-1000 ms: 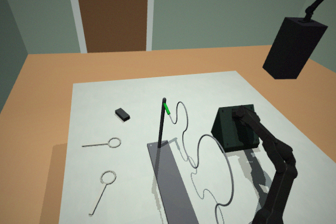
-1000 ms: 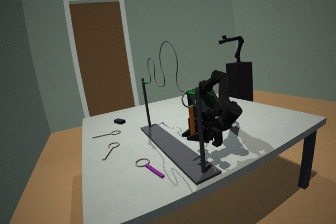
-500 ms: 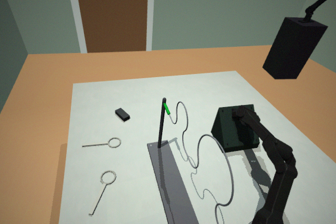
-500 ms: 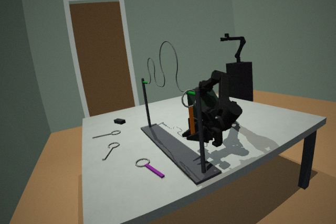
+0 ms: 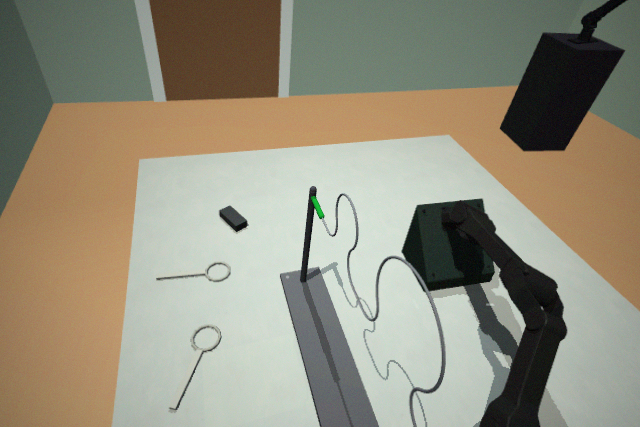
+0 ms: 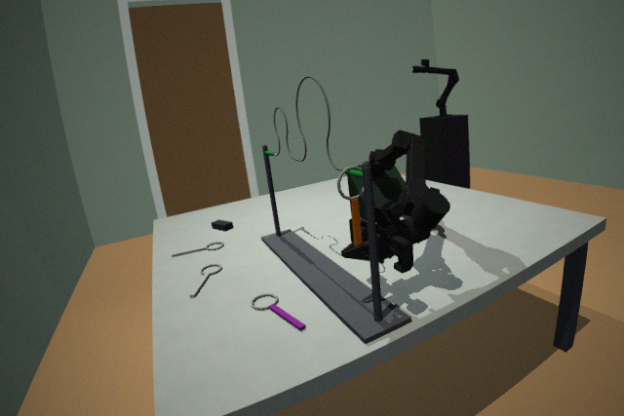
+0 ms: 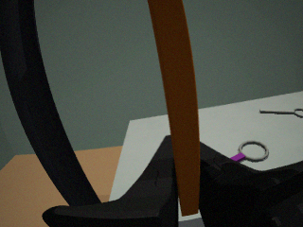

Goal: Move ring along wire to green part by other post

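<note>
The orange handle (image 6: 355, 220) (image 7: 180, 85) hangs down from its ring (image 6: 338, 184), which is around the wire at the green part (image 6: 355, 172) beside the near post (image 6: 373, 250) (image 7: 44, 118). My gripper (image 6: 358, 246) (image 7: 175, 140) is shut on the handle's lower end, with a finger on either side. The near post stands close by the fingers; whether they touch it is unclear. The grey wire (image 5: 442, 329) (image 6: 330, 124) winds to the other green part (image 5: 317, 206) (image 6: 269, 153) at the far post (image 5: 308, 236) (image 6: 272, 195). The top view does not show the ring.
Both posts stand on a grey base (image 5: 307, 339) (image 6: 322, 275). A purple-handled ring (image 6: 287, 317) (image 7: 238, 157), two thin-handled rings and a black block (image 5: 232, 218) (image 6: 221, 225) lie left of it. A dark green box (image 5: 449, 257) stands right of the wire.
</note>
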### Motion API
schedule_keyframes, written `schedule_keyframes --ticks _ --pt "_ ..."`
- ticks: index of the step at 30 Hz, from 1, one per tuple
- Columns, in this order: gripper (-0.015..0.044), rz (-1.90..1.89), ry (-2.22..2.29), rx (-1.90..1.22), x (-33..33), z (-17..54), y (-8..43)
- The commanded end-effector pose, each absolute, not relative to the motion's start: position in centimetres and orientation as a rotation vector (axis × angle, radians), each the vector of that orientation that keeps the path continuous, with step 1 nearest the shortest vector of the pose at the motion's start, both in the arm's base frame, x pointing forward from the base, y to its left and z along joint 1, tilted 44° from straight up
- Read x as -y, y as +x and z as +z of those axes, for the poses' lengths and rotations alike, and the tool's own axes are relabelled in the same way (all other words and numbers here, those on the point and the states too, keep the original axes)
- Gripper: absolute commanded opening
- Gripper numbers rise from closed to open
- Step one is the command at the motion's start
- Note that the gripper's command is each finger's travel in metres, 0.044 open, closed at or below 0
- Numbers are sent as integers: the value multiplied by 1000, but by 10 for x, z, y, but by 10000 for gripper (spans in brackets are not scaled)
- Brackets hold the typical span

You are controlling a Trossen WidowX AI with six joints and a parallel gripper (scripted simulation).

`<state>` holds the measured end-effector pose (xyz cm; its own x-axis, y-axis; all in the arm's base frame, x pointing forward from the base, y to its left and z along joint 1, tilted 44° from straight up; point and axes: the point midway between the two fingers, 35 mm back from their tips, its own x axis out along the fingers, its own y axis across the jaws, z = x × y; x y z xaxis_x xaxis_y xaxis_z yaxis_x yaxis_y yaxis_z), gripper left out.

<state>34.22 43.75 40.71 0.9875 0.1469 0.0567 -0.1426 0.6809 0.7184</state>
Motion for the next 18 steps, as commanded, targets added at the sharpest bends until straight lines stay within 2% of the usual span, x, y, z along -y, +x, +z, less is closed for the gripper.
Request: schedule_keyframes --ticks 1,18 --pt "-150 163 805 -6 -438 407 342" --pt "-150 158 808 -7 -421 420 344"
